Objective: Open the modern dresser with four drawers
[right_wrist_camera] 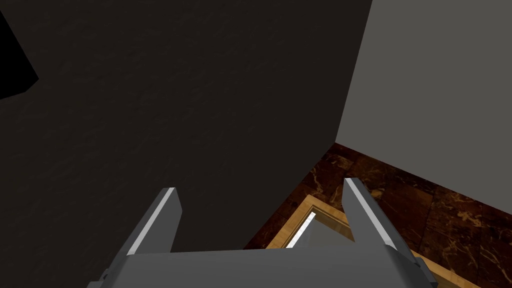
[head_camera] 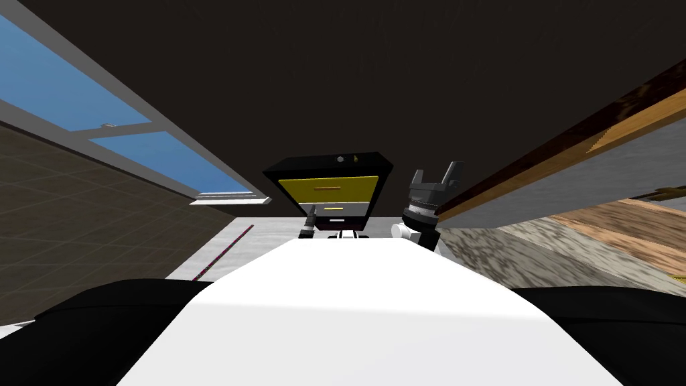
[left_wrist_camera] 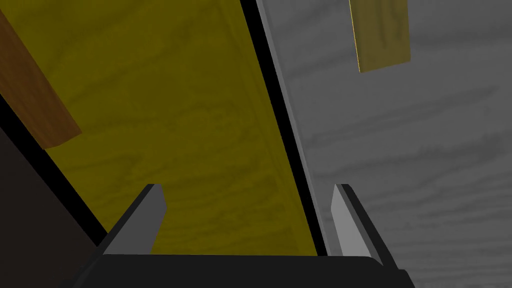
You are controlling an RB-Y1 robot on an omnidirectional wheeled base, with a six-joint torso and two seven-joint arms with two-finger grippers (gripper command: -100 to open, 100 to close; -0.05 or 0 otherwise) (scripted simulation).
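The dresser (head_camera: 335, 165) stands straight ahead of the robot against a dark wall: a black frame, a yellow drawer (left_wrist_camera: 175, 125) with a brown handle (left_wrist_camera: 30, 100), and below it a grey drawer (left_wrist_camera: 400, 150) with a yellow handle (left_wrist_camera: 380, 35). The left gripper (left_wrist_camera: 247, 220) sits close before both fronts, fingers spread across the black gap between them. The right gripper (head_camera: 439, 175) is raised beside the dresser, fingers apart
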